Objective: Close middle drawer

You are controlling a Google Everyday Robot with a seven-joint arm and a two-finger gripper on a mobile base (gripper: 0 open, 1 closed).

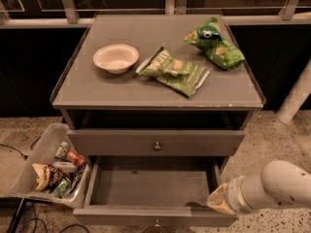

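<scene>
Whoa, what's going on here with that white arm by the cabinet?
A robot arm is set on closing the middle drawer of a grey cabinet. That drawer is pulled well out and empty. The arm reaches in from the picture's lower right, its end effector at the drawer's front right corner. The drawer above is shut; a bowl and green snack bags lie on top.

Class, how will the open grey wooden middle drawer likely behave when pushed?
The grey wooden middle drawer looks empty, so probably light. Its rigid front should slide, not flex. The gripper sits at its right front corner; pushing there might skew it.
</scene>
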